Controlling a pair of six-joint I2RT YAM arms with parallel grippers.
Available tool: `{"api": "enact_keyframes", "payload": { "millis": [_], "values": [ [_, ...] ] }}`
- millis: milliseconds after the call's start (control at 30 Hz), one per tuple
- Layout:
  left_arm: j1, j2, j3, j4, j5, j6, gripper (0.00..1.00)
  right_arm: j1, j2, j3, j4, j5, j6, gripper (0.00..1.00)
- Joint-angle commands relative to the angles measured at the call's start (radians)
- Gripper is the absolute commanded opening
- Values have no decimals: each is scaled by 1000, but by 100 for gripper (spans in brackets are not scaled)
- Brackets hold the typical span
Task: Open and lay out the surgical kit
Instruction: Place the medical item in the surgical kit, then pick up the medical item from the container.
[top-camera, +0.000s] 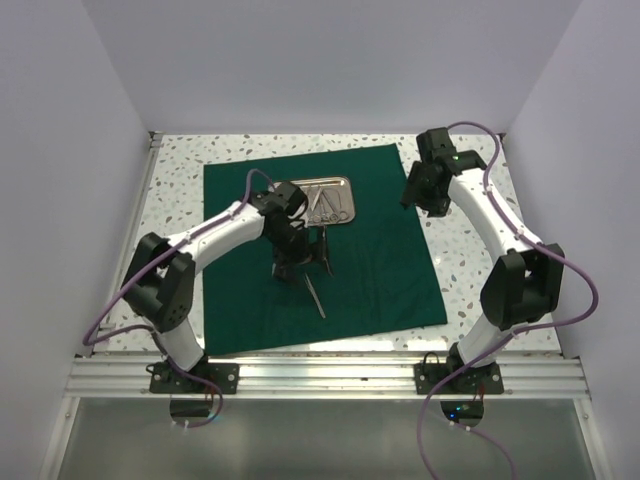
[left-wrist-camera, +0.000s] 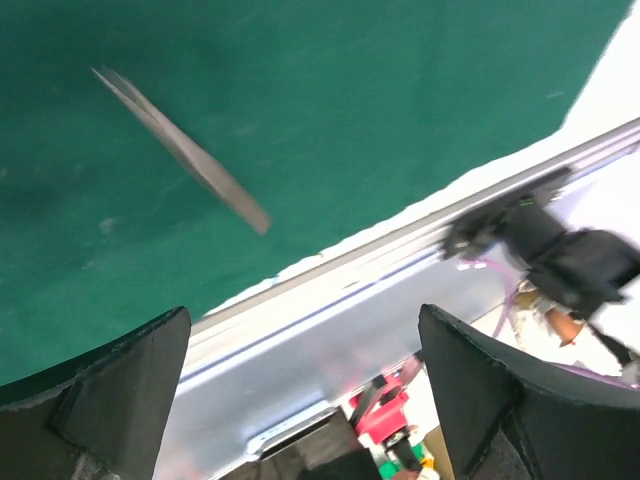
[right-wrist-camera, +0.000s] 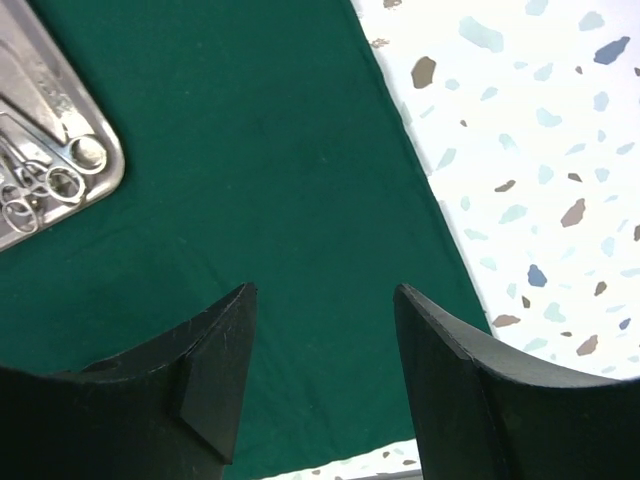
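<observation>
Left gripper (left-wrist-camera: 305, 320) is hovering wide open and empty above the green cloth (top-camera: 380, 270)
Tweezers (left-wrist-camera: 185, 150) are lying on it mid-frame, steel tray (top-camera: 348, 190) is sitting upper centre, right gripper (right-wrist-camera: 325, 300) is gaping empty at the cloth's right edge

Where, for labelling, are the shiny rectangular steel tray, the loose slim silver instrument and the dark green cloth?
Shiny rectangular steel tray (top-camera: 343, 190): top view, bare corner.
Slim silver instrument (left-wrist-camera: 185, 150): left wrist view, mid-shaft.
Dark green cloth (top-camera: 390, 260): top view, bare right side.
</observation>
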Motion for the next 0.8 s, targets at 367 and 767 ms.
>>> {"api": "enact_keyframes", "payload": {
  "millis": [367,767],
  "values": [
    [64,422,835,-149,-437,321,74,23,-146,22,14,-22,14,62],
    [82,564,789,49,-589,512,56,24,-251,-64,-61,27,-14,62]
  ]
}}
